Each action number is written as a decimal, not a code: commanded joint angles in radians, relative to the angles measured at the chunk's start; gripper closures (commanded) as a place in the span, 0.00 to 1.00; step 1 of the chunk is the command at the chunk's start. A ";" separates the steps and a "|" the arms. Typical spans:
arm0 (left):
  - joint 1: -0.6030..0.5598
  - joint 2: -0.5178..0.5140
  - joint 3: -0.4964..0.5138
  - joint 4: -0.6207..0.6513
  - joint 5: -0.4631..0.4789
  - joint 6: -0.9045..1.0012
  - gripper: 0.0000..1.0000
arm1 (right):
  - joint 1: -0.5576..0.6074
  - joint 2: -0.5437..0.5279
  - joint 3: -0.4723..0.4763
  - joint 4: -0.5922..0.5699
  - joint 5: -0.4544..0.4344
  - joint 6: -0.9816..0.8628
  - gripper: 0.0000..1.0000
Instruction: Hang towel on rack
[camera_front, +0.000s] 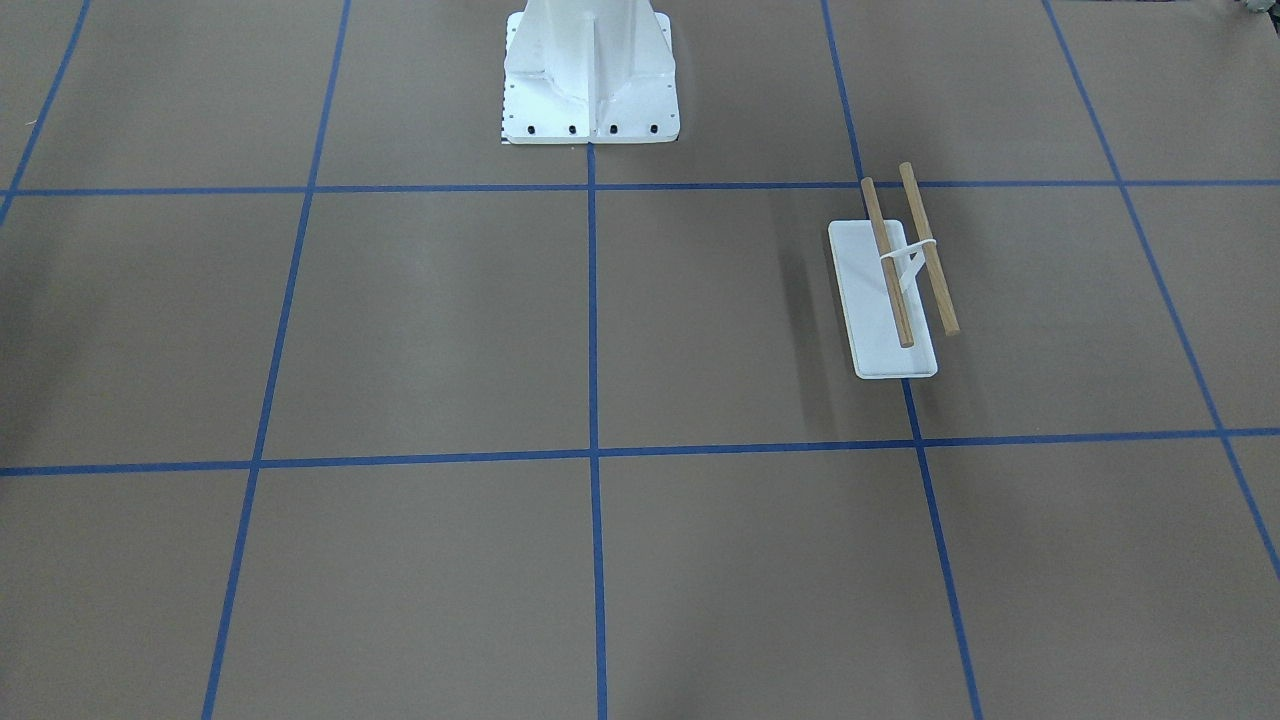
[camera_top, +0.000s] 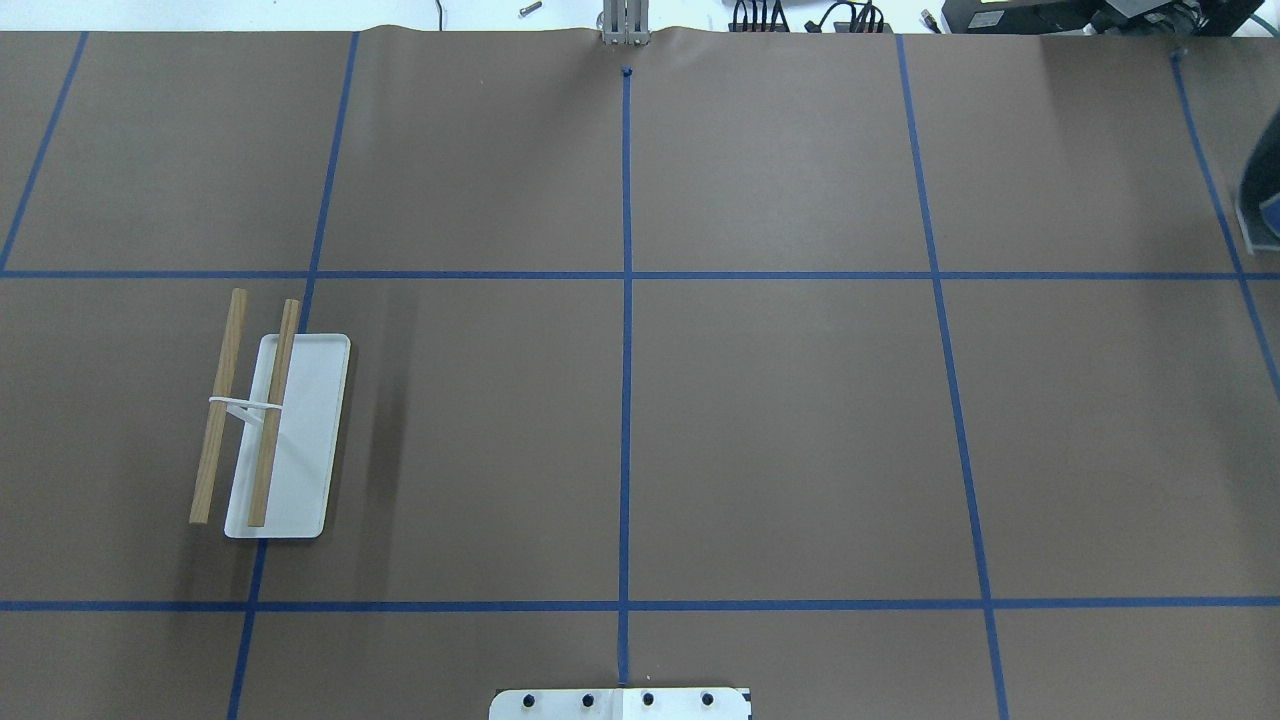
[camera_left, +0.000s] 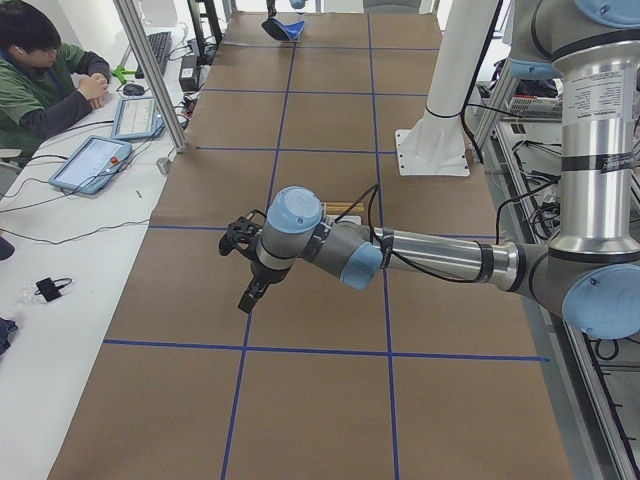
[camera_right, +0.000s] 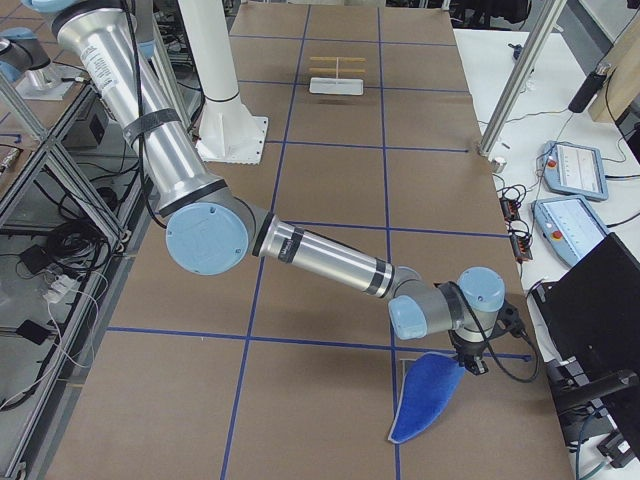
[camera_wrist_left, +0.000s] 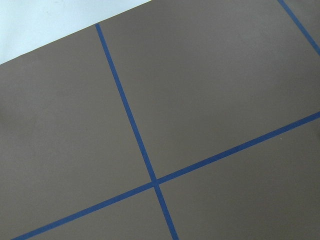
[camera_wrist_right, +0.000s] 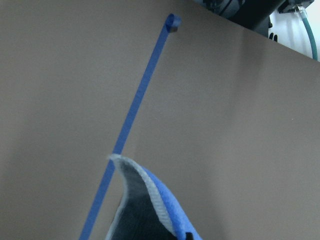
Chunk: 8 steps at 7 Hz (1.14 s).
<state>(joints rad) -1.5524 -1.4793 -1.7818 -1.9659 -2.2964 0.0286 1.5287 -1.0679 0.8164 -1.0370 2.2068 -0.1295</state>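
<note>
**Towel in my grip, rack well away**
My right gripper (camera_right: 468, 365) is pinched on one edge of the towel (camera_right: 425, 400), which hangs limp just beneath it. I judge it light and floppy, best held by the hem. My wrist view shows only the nearest fold. The right-side view shows the whole drape and the rack (camera_right: 337, 72) far beyond, its dowels (camera_top: 215, 405) bare.

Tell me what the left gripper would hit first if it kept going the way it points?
Probably just the brown table, near a blue tape crossing; the left gripper has nothing else before it.
</note>
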 joint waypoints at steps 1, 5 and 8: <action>0.002 -0.001 -0.004 -0.002 -0.002 0.001 0.01 | 0.008 -0.055 0.340 -0.267 0.014 0.036 1.00; 0.056 -0.038 -0.016 -0.170 -0.146 -0.321 0.01 | -0.184 -0.159 0.949 -0.521 0.039 0.383 1.00; 0.161 -0.140 -0.021 -0.327 -0.146 -0.791 0.01 | -0.411 -0.121 1.214 -0.514 -0.004 0.636 1.00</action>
<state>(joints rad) -1.4312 -1.5727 -1.8002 -2.2630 -2.4410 -0.6069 1.2228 -1.2138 1.9406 -1.5549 2.2287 0.3732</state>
